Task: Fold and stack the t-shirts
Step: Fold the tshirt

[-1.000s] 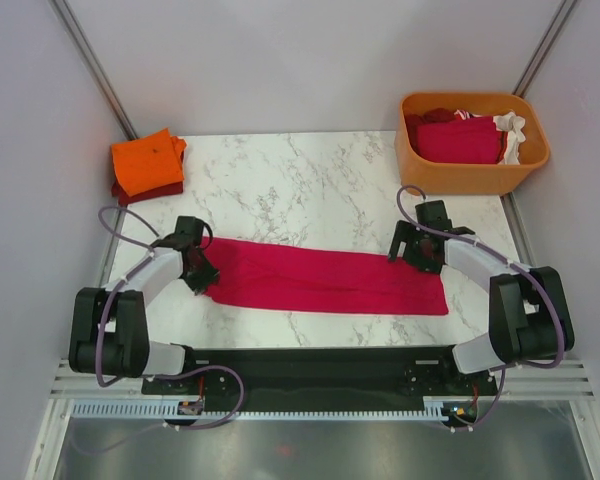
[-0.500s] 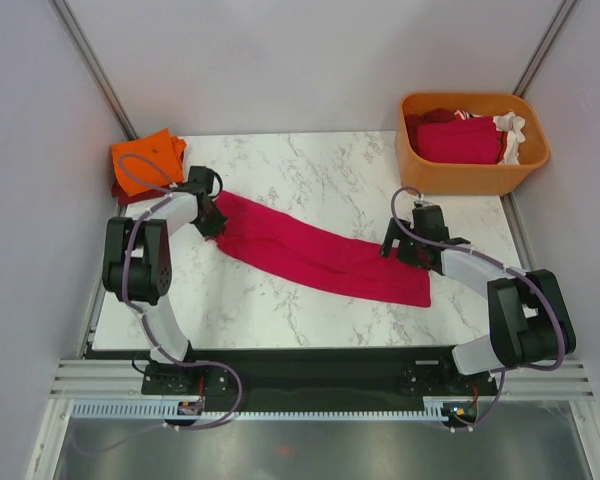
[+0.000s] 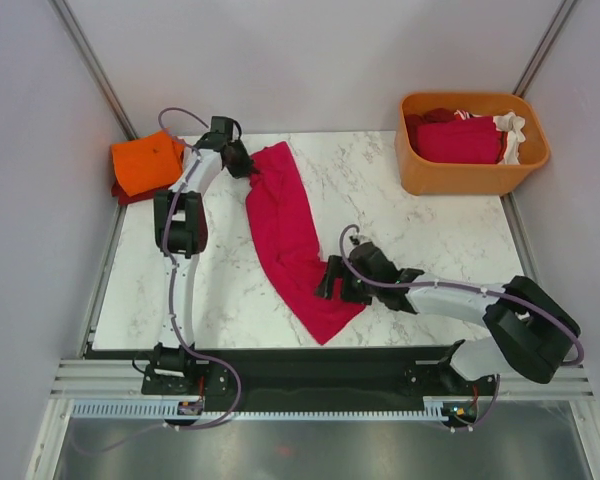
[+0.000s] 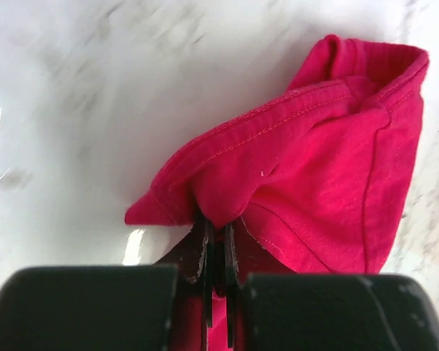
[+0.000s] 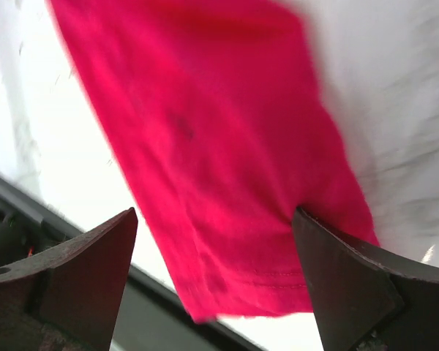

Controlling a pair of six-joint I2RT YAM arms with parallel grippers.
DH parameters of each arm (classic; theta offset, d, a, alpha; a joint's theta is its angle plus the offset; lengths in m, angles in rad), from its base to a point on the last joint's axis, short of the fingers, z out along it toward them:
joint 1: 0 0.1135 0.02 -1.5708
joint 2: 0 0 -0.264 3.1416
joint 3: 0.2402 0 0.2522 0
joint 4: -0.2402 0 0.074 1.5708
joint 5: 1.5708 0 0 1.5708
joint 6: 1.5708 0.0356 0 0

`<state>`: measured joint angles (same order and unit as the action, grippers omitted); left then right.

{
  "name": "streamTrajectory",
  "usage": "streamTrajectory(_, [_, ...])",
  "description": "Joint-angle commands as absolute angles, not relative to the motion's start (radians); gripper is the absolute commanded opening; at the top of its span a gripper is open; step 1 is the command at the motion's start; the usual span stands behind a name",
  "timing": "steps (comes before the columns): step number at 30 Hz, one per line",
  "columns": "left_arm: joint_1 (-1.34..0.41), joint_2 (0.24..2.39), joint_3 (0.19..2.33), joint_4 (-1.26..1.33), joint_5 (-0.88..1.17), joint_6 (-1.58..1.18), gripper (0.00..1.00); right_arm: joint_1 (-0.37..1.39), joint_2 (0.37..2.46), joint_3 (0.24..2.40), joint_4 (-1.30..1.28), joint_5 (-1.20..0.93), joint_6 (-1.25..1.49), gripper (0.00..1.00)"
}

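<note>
- The left hand (image 3: 242, 163) is pinched tight on a bunched corner of the pink t-shirt (image 3: 285, 225) at the far left of the table (image 3: 420, 235).
- The right hand (image 3: 332, 280) is spread wide, its fingers (image 5: 80, 270) on either side of the shirt's near end. From above it hides part of the hem.
- The right wrist view is smeared, so the marble is hard to read there.
- A folded orange t-shirt (image 3: 145, 163) covers most of a dark red t-shirt (image 3: 130, 195) in the far left corner.
- The orange tub (image 3: 470, 178) at the far right holds crumpled shirts (image 3: 458, 140), red and white, too tangled to count.
- Pale walls (image 3: 280, 60) enclose the white marble table.
</note>
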<state>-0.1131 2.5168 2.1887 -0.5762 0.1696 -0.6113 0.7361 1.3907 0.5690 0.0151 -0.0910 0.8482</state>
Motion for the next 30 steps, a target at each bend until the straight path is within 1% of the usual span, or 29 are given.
streamTrajectory(1, [-0.12, 2.65, 2.449, -0.618, 0.336, -0.577, 0.05, 0.912, 1.46, 0.583, -0.063, -0.117, 1.051, 0.96])
streamTrajectory(2, [-0.126, 2.704, 2.491, -0.617, 0.351, -0.578, 0.06, 0.945, 1.498, 0.635, -0.063, -0.114, 1.06, 0.96])
streamTrajectory(4, [-0.13, 2.741, 2.558, -0.603, 0.377, -0.566, 0.08, 1.01, 1.535, 0.688, -0.077, -0.115, 1.075, 0.97])
streamTrajectory(6, [-0.14, 2.746, 2.55, -0.525, 0.412, -0.548, 0.12, 1.048, 1.558, 0.741, -0.081, -0.112, 1.092, 0.98])
streamTrajectory(8, [-0.147, 2.743, 2.559, -0.456, 0.455, -0.52, 0.22, 1.109, 1.566, 0.791, -0.077, -0.101, 1.1, 0.98])
streamTrajectory(9, [-0.149, 2.737, 2.56, -0.436, 0.471, -0.515, 0.3, 1.13, 1.575, 0.819, -0.084, -0.103, 1.085, 0.98])
streamTrajectory(10, [-0.152, 2.726, 2.568, -0.424, 0.479, -0.505, 0.62, 1.162, 1.588, 0.854, -0.11, -0.097, 1.037, 0.98])
streamTrajectory(12, [-0.156, 2.67, 2.566, -0.385, 0.482, -0.489, 1.0, 1.186, 1.615, 0.968, -0.233, -0.04, 0.985, 0.98])
streamTrajectory(15, [-0.158, 2.593, 2.56, -0.376, 0.422, -0.439, 1.0, 1.195, 1.603, 1.055, -0.336, 0.039, 0.902, 0.98])
streamTrajectory(17, [-0.153, 2.502, 2.545, -0.376, 0.355, -0.385, 1.0, 1.193, 1.576, 1.113, -0.403, 0.084, 0.83, 0.98])
streamTrajectory(18, [-0.15, 2.469, 2.536, -0.377, 0.319, -0.37, 1.0, 1.192, 1.566, 1.139, -0.438, 0.142, 0.807, 0.98])
streamTrajectory(19, [-0.15, 2.395, 2.502, -0.377, 0.301, -0.339, 1.0, 1.189, 1.551, 1.169, -0.478, 0.175, 0.786, 0.98])
streamTrajectory(21, [-0.147, 2.318, 2.458, -0.377, 0.246, -0.308, 1.0, 1.184, 1.531, 1.245, -0.569, 0.227, 0.727, 0.98])
streamTrajectory(22, [-0.146, 2.236, 2.412, -0.383, 0.174, -0.283, 1.0, 1.177, 1.507, 1.277, -0.613, 0.271, 0.71, 0.98])
streamTrajectory(27, [-0.147, 2.096, 2.368, -0.416, 0.068, -0.207, 1.0, 1.134, 1.41, 1.276, -0.669, 0.359, 0.672, 0.98])
streamTrajectory(30, [-0.147, 2.005, 2.346, -0.544, 0.08, -0.238, 1.0, 1.091, 1.342, 1.233, -0.684, 0.393, 0.667, 0.98])
